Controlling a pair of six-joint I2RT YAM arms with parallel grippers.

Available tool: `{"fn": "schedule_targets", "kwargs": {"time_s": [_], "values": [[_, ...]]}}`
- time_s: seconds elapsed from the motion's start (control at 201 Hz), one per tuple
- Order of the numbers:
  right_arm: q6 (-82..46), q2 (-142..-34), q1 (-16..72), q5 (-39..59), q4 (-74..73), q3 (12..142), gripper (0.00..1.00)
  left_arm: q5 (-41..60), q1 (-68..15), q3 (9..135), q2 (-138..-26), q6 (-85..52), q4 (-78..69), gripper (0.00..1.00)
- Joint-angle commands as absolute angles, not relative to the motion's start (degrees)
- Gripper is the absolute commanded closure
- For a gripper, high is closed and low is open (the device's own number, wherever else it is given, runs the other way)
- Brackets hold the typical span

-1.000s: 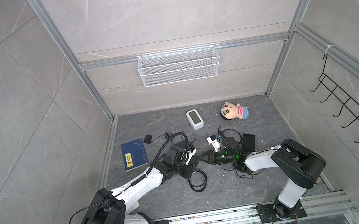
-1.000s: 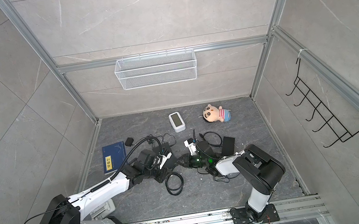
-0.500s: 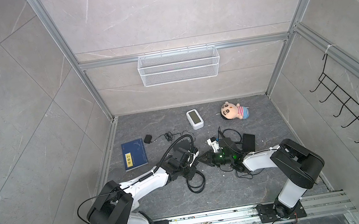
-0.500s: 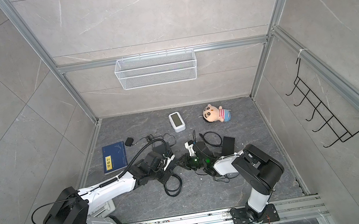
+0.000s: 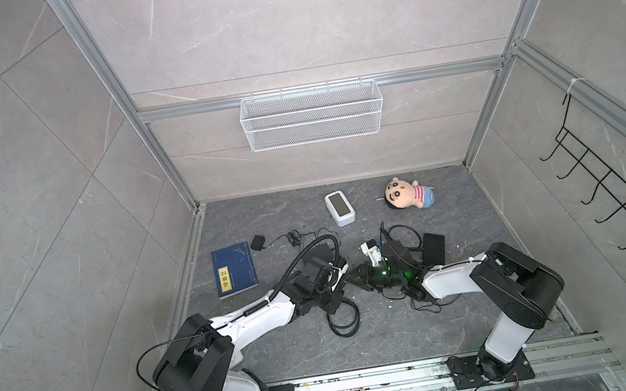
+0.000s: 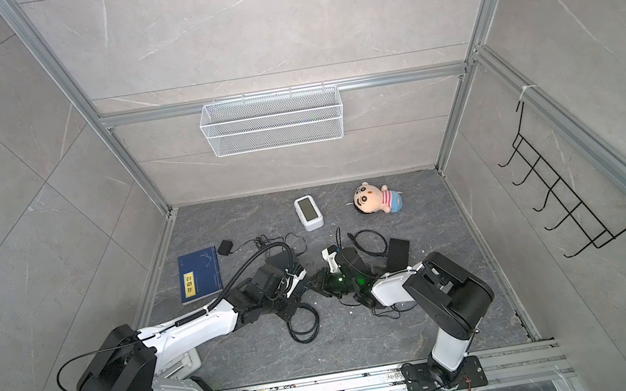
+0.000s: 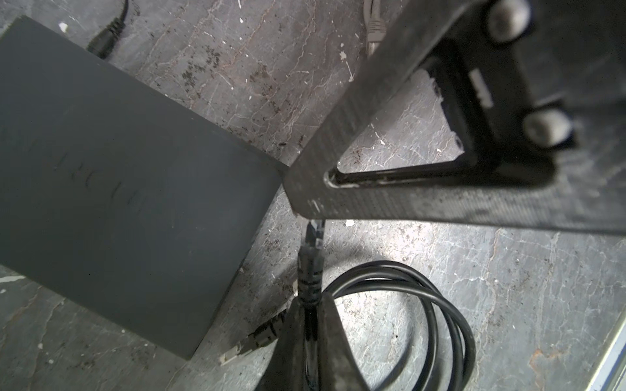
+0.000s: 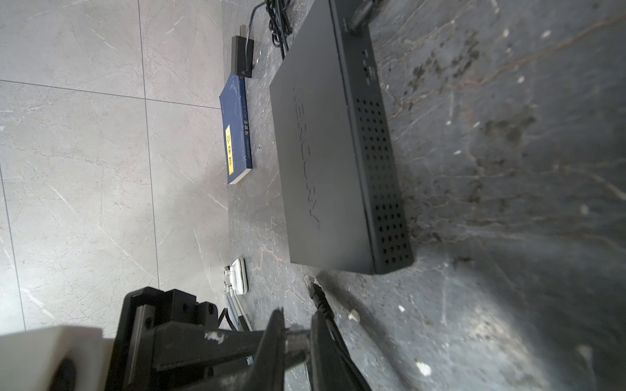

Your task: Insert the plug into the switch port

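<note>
One clear-tipped plug (image 7: 313, 237) hangs just off a corner of the switch (image 7: 118, 189), close to it but outside it. Its black cable (image 7: 311, 325) is pinched right behind the plug by the left end effector (image 7: 311, 301), whose two fingers are clamped together on it. The rest of the cable lies coiled on the bench (image 5: 408, 338), where a second plug (image 7: 264, 335) rests beside the switch.

The right end effector (image 8: 298, 316) has one fingertip just over the held plug. Its two fingers stand close together with something grey between them, and I cannot tell whether they grip anything.

Farther out in both top views are one other black box (image 5: 433, 249), one blue book (image 5: 234, 270), one black adapter (image 5: 257, 242), one white device (image 5: 339, 208) and one plush doll (image 5: 408, 194).
</note>
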State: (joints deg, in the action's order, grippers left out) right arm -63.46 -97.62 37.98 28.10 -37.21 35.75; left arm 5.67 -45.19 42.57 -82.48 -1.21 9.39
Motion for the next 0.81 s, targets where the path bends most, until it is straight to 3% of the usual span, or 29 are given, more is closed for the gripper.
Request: {"fn": "schedule_targets", "kwargs": {"time_s": [0.0,0.329,0.597,0.801], "values": [[-63.0,-98.4,38.3,28.5,-37.9,36.8,0.92,7.3,-45.2,45.8,-82.7,1.1,11.4,0.94],[-49.5,-92.0,36.6,25.3,-21.8,41.0,0.78,0.2,-40.5,49.4,-78.4,0.2,22.9,0.96],[-37.9,-90.2,36.6,19.5,-8.4,45.9,0.74,-14.1,-32.3,51.3,-80.1,-5.4,33.6,0.97],[-34.9,-94.1,36.6,17.7,-5.2,48.8,0.73,-14.8,-29.8,53.5,-86.9,-7.4,36.5,0.98]]}}
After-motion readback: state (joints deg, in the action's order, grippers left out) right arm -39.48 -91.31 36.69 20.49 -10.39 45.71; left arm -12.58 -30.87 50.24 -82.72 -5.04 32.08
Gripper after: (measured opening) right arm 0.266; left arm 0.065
